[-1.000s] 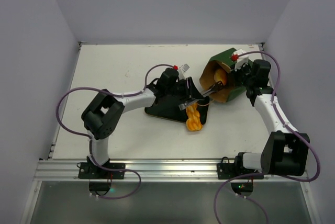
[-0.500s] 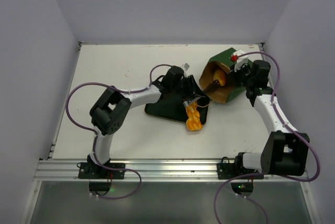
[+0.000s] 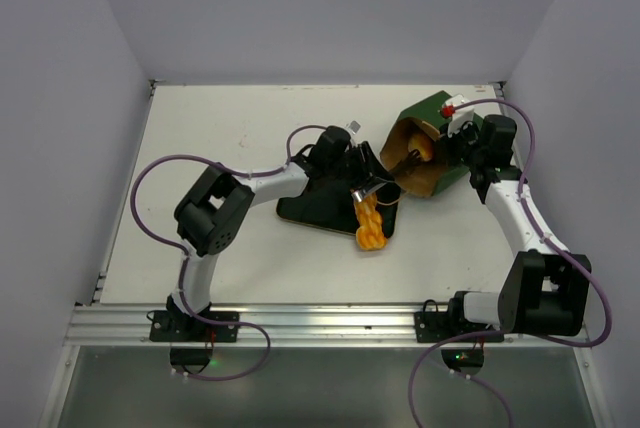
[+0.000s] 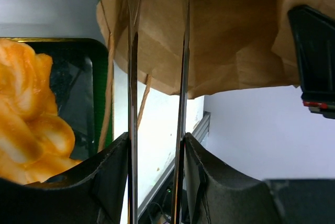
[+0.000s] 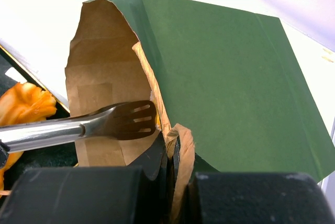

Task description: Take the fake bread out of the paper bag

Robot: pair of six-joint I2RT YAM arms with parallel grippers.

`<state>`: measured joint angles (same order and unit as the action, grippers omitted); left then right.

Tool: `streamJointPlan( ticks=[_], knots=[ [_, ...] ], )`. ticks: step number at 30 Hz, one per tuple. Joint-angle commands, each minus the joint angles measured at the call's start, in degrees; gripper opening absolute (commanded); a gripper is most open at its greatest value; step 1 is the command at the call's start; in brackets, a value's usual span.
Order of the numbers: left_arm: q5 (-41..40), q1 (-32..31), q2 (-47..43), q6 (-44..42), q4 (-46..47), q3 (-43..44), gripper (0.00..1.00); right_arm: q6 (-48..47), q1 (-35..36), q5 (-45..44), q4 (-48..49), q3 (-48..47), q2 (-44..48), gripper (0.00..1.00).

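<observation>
Top external view is showing a dark green paper bag with a brown kraft inside (image 3: 437, 116) lying on its side right of centre, its mouth facing a black rectangular tray (image 3: 308, 210) at centre. One orange braided toy loaf (image 3: 370, 229) is already lying outside the bag, at the tray's lower right corner. A rounded orange roll (image 3: 422, 151) is showing deep inside the bag; whether more pieces are hiding there cannot be told.

The left gripper (image 4: 156, 145) is squeezing a pair of thin metal tongs (image 4: 132, 77), and the tong tips are reaching into the bag's mouth with nothing visibly caught between them. The right gripper (image 5: 175, 170) is pinching the bag's rim, its fingers pressed together on the paper.

The task is looking partly done: one loaf out, at least the roll left to draw out.
</observation>
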<state>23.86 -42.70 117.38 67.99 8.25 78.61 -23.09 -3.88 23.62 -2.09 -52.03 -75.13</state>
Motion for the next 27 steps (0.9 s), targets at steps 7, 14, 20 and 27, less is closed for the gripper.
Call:
streamJointPlan(
  ticks=[7, 14, 20, 27],
  knots=[
    [2.1, 0.5, -1.1, 3.1, 6.9, -0.7, 0.47, -0.6, -0.1, 2.5, 3.4, 0.2, 0.5, 0.02],
    [2.5, 0.5, -0.9, 4.1, 7.7, 0.1, 0.47, -0.7, 0.0, 2.4, 3.4, 0.3, 0.6, 0.02],
    [2.9, 0.5, -2.7, 4.1, 8.0, -1.7, 0.47, -0.7, -0.1, 2.6, 3.6, 0.3, 0.3, 0.02],
    [2.9, 0.5, -1.5, 3.5, 5.1, -0.3, 0.48, -0.6, -0.1, 2.5, 3.4, 0.3, 0.6, 0.03]
  ],
)
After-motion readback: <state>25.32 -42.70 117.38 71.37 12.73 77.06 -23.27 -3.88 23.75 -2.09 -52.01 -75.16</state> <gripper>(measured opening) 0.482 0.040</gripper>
